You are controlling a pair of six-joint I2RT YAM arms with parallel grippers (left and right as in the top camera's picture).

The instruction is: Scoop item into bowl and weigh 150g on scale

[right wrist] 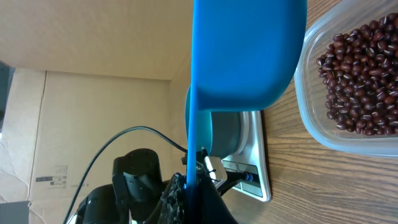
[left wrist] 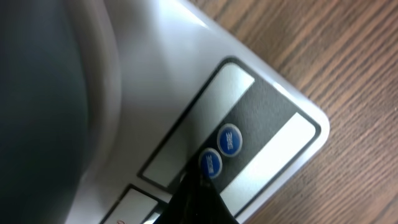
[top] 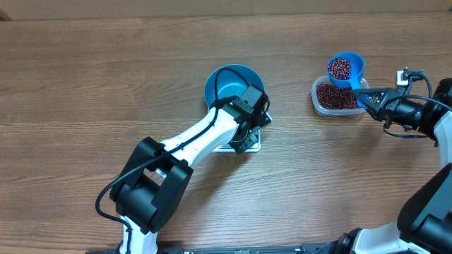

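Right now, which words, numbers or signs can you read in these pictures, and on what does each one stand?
No text can be read with certainty.
blue buttons on the scale: white marks, too blurred to read.
display window of the scale: no digits visible.
red print at the scale's front edge: cut off and blurred.
label on the cardboard box: too small to read.
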